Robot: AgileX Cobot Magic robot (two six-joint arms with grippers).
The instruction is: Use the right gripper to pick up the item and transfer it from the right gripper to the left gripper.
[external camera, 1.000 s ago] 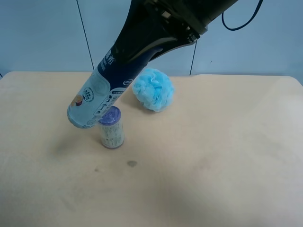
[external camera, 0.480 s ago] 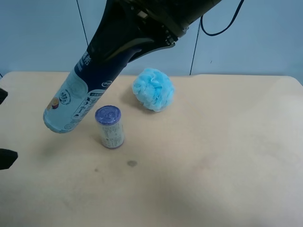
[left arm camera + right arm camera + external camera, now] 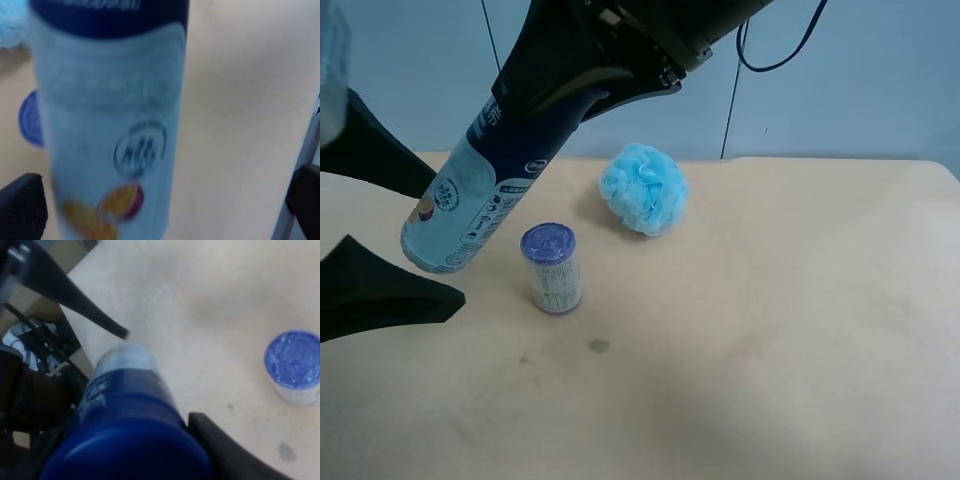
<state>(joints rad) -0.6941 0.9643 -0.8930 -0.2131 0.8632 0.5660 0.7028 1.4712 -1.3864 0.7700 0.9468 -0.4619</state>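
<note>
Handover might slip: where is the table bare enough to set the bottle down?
Bare: the table right of the puff and can in the exterior view, and the near strip before the can. Crowded: that view's left, where the bottle hangs between the fingers of the open left gripper.

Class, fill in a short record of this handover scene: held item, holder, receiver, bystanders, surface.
Held item: slim cylindrical bottle, dark blue above, pale below, tilted, in the air
Holder: right gripper, shut on its blue upper body
Receiver: left gripper, open, straddling the bottle's lower end
Bystanders: short purple-lidded can, upright; fluffy light-blue bath puff
Surface: beige table
</note>
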